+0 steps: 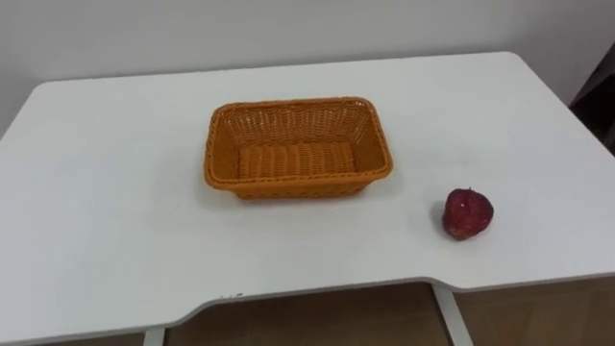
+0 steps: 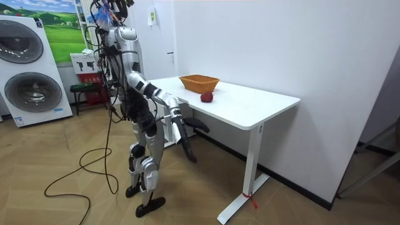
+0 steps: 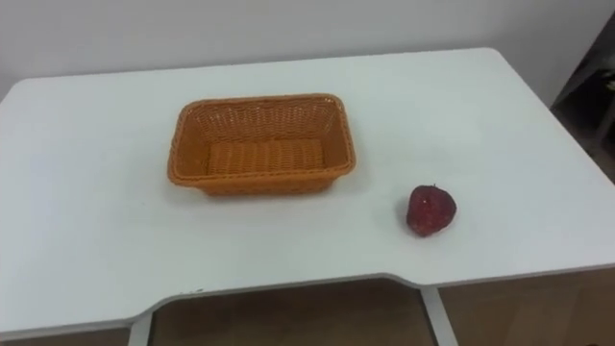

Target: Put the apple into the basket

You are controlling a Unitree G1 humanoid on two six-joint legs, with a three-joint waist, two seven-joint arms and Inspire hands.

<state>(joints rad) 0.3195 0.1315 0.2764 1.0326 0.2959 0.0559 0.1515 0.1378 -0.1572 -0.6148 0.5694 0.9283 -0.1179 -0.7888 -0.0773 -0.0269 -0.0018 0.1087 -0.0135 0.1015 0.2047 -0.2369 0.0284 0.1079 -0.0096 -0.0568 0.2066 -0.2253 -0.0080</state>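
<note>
Apple (image 1: pixel 468 213) on table (image 1: pixel 106 202), r. hand (image 2: pixel 177 120) below

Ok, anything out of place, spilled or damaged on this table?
Nothing stands out. The basket sits upright and empty near the middle of the table. The apple rests on the tabletop to its right, apart from it. No spill or damage shows.

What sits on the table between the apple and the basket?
Nothing. The stretch of white table between the apple and the basket is bare, as both eye views show.
</note>
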